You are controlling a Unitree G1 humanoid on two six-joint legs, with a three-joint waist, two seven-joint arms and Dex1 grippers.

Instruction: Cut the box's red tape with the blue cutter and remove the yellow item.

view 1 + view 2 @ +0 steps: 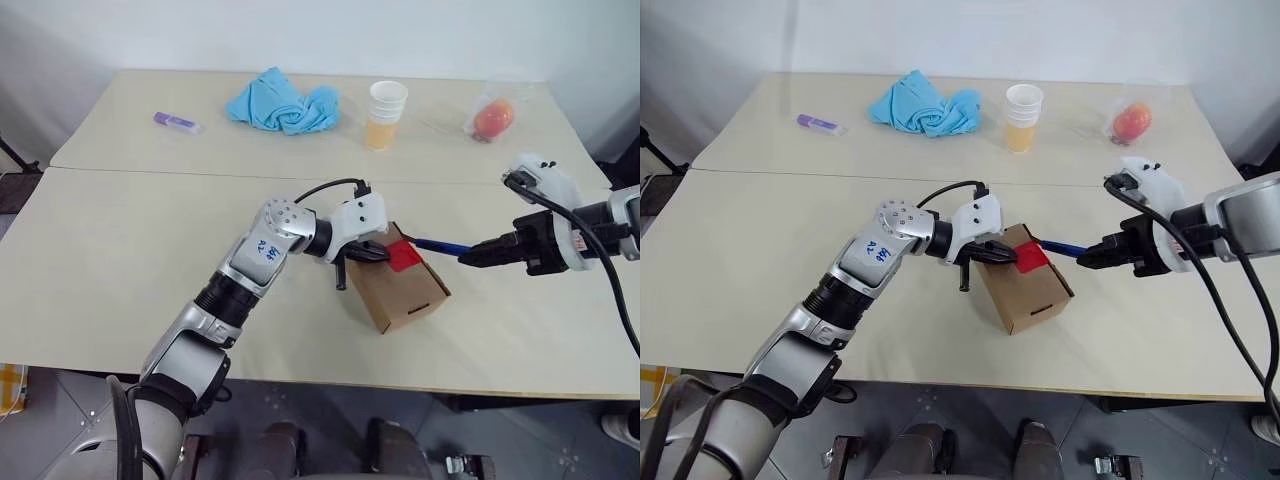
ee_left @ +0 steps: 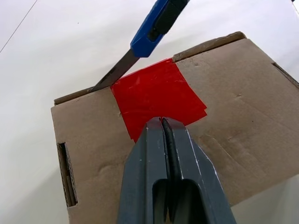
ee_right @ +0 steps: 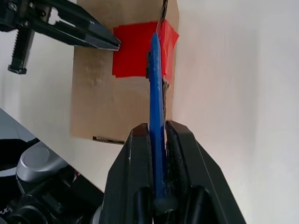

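Observation:
The brown cardboard box point(image 1: 405, 295) lies on the table in front of me, with the red tape point(image 1: 403, 257) on its top. My left gripper point(image 1: 383, 256) is shut, and its tips point(image 2: 161, 121) press on the box top at the tape's near edge. From the right, my right gripper point(image 1: 470, 257) is shut on the blue cutter point(image 1: 438, 246). The cutter's blade point(image 2: 114, 74) meets the box top's edge at a corner of the tape. The yellow item is partly in view.
At the back of the table lie a purple stick point(image 1: 176, 122), a crumpled blue cloth point(image 1: 285, 103), a white cup point(image 1: 385, 115) with orange filling and a reddish fruit in clear plastic point(image 1: 493, 119). The table's front edge point(image 1: 330, 385) runs close below the box.

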